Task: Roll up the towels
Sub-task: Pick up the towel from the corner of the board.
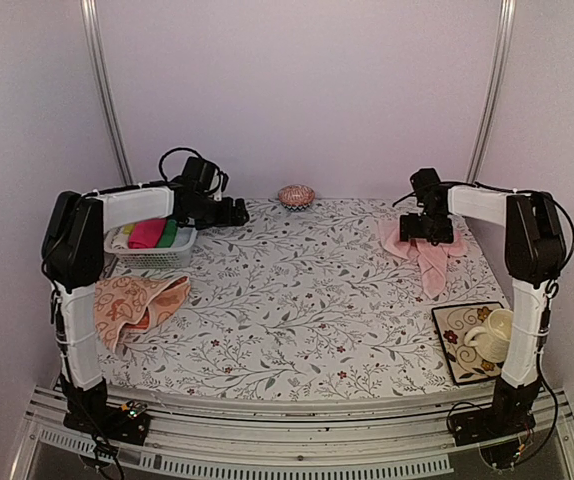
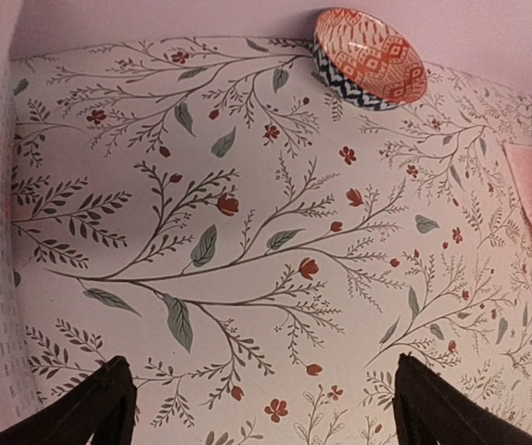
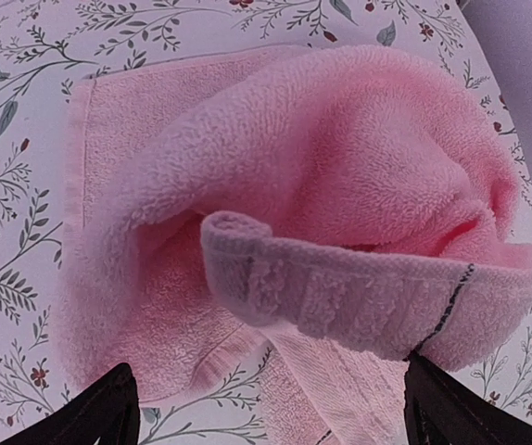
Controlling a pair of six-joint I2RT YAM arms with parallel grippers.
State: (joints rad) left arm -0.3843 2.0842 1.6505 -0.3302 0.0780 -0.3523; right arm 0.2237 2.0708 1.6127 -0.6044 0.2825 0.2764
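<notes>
Pink towel [image 3: 322, 185] lies crumpled under the right gripper [image 3: 266, 403], jaws apart, as are the left gripper's [image 2: 261, 408]; pinching one fold risks bunching it.

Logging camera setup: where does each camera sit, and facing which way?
Top: above, behind the arms, looking down on the table; both arms show.
Left wrist: on left hand, facing table and bowl; fingertips show.
Right wrist: on right hand, over pink towel; fingertips show.
Shared: top and left wrist both show the bowl.

Pink towel [image 1: 432, 265] beneath right end effector [image 1: 429, 232]; peach towel [image 1: 135, 303] at table [image 1: 297, 300] left edge.
</notes>
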